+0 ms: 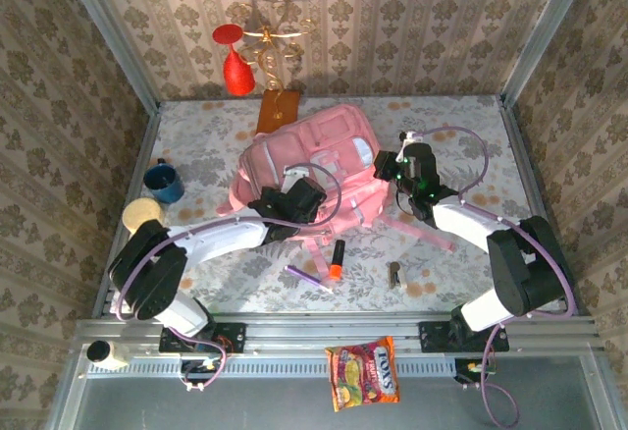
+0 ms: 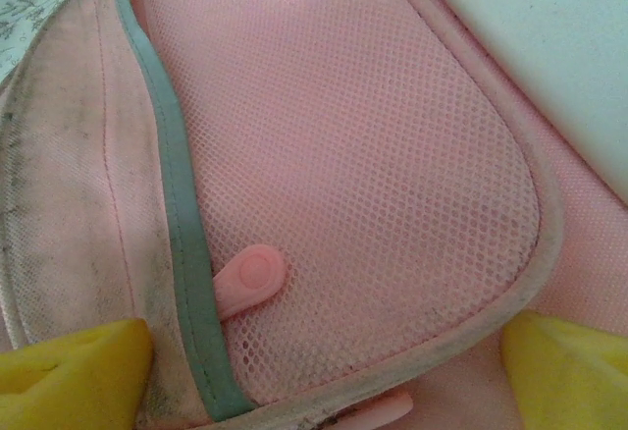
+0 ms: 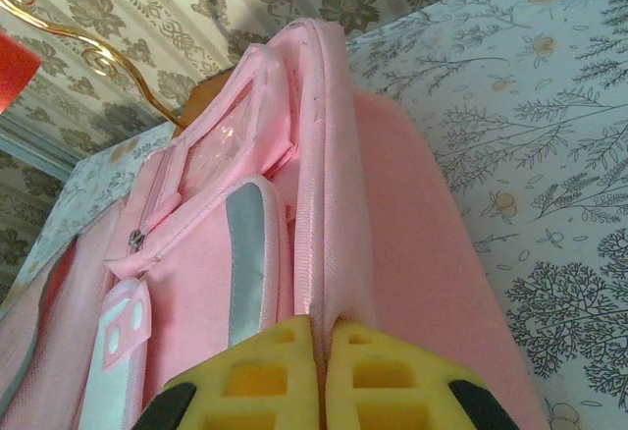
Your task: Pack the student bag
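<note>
The left fingers [image 2: 69, 376] stand wide apart, one yellow pad at each lower corner of the wrist view, gripping nothing. They hover close over the bag [image 1: 314, 155]. Between the pads lies its pink mesh pocket [image 2: 373, 185]. A grey-green trim [image 2: 182, 243] runs away from just beside one pad, and a pink zip tab [image 2: 250, 278] lies between the pads, against that trim.

The right fingers [image 3: 275, 371] are pressed together on a thin pink seam ridge of the bag, which runs straight away from their tips. On one side of them is a front pocket with a grey strip [image 3: 245, 253] and a white-and-pink tag [image 3: 123, 327]. On the other is a plain pink panel, then the table [image 3: 549, 155].

From above, the bag lies mid-table with the left fingers over its near left part and the right fingers at its right edge. Between the two pairs of fingers and nearer the arm bases, an orange marker [image 1: 337, 259] and a purple pen [image 1: 307, 278] lie on the table. A small dark clip [image 1: 395, 275] lies near the marker. A blue mug [image 1: 164, 182] stands well apart, out beyond the left fingers.
</note>
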### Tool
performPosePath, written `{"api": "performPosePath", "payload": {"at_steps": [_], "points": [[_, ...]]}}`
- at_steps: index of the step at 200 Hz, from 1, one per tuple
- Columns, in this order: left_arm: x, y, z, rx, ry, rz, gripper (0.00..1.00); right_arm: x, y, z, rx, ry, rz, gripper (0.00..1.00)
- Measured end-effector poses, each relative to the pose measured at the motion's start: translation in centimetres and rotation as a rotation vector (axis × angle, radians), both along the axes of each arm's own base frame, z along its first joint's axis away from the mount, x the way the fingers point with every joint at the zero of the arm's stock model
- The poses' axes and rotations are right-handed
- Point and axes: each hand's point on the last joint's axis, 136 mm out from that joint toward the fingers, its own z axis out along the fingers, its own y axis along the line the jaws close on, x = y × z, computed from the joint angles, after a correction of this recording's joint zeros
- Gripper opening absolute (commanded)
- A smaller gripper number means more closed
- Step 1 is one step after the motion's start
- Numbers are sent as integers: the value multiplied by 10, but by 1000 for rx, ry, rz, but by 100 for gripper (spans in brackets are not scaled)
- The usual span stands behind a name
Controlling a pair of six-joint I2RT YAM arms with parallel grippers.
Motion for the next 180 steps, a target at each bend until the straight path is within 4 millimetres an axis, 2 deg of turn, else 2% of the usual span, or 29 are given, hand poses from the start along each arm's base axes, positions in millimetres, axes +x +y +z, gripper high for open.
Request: {"api": "performPosePath", "payload": {"at_steps": [43,86,118,149,180], "points": [[-3,4,0,4,-12,26,92,1,-1,-1,-1,3,-2,0],[-14,28,-2,27,-25,66,90,2,-4,-8,-2,17,-5,0],[-15,28,-6,12,-19,73,87,2,-4,-8,-2,19,-4,0],[-14,34,-17,-20,6,84,76,2,-4,-9,-1,20,-2,0],[-15,42,-14,-67,12,72,56,3,-5,-9,-1,20,-5,0]]}}
